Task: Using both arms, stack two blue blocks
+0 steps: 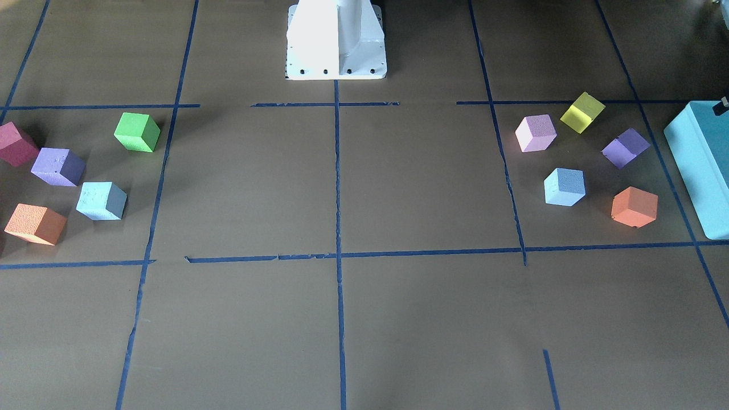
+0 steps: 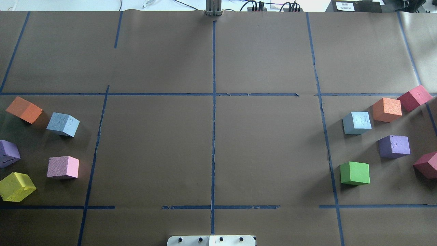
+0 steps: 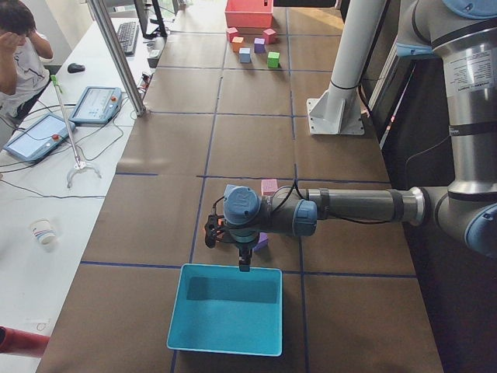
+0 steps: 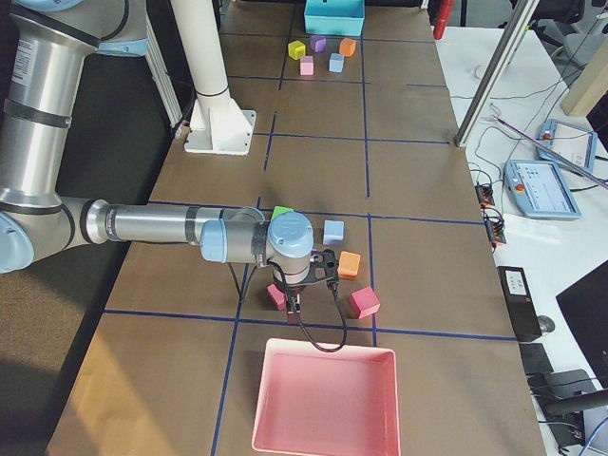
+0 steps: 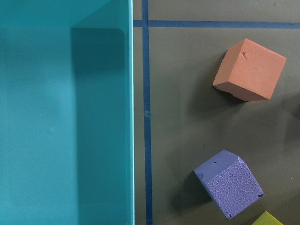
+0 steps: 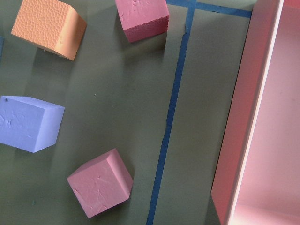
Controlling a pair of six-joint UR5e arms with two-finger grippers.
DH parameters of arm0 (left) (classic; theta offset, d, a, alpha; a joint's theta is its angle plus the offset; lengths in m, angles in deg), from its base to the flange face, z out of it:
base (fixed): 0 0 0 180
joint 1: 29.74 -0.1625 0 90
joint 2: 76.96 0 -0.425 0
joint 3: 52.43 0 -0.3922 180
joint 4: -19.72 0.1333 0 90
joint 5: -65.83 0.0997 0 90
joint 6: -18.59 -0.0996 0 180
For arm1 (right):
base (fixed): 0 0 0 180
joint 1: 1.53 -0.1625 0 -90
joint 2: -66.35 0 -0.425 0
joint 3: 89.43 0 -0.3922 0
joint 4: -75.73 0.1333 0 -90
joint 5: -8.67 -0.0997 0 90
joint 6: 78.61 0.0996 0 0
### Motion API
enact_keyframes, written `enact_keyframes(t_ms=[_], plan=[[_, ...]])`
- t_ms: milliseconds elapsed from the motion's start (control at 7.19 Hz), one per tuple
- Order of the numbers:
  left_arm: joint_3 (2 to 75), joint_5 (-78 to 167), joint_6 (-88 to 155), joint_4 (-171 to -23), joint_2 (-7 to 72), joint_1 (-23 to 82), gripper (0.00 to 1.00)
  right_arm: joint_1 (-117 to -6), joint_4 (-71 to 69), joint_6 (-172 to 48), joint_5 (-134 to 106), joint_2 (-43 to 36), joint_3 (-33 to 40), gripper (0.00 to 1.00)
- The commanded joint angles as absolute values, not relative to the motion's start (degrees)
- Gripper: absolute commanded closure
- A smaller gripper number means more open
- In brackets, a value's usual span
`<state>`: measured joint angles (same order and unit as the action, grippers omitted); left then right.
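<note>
One blue block (image 1: pixel 564 187) sits on the robot's left side among other cubes; it also shows in the overhead view (image 2: pixel 62 124). The other blue block (image 1: pixel 102 200) sits on the robot's right side, also in the overhead view (image 2: pixel 357 122) and the exterior right view (image 4: pixel 332 232). My left gripper (image 3: pixel 244 264) hangs over the near rim of the turquoise box (image 3: pixel 225 309), away from its blue block. My right gripper (image 4: pixel 293 304) hangs over the crimson cubes near the pink tray (image 4: pixel 325 399). Neither wrist view shows any fingers. I cannot tell if either gripper is open or shut.
Orange (image 1: pixel 634 206), purple (image 1: pixel 625 147), yellow (image 1: pixel 582 112) and pink (image 1: pixel 535 132) cubes surround the left blue block. Green (image 1: pixel 136 131), purple (image 1: pixel 57 166), orange (image 1: pixel 35 224) and crimson (image 1: pixel 16 143) cubes surround the right one. The white pedestal (image 1: pixel 336 40) stands at the middle of the robot's edge.
</note>
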<state>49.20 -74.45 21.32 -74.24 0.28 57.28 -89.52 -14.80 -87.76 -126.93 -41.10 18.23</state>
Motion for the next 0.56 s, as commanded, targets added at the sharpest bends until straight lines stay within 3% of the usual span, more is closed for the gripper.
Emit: enact_keyframes(t_ms=[0, 417], plan=[[49.6, -73.1, 21.3, -74.1, 0.1, 57.2, 0.0, -89.4, -14.7, -87.7, -127.8, -39.8, 18.4, 0.0], [49.7, -73.1, 21.4, -74.2, -0.2, 57.2, 0.0, -79.7, -8.2, -67.7, -131.2, -32.2, 18.1, 0.0]])
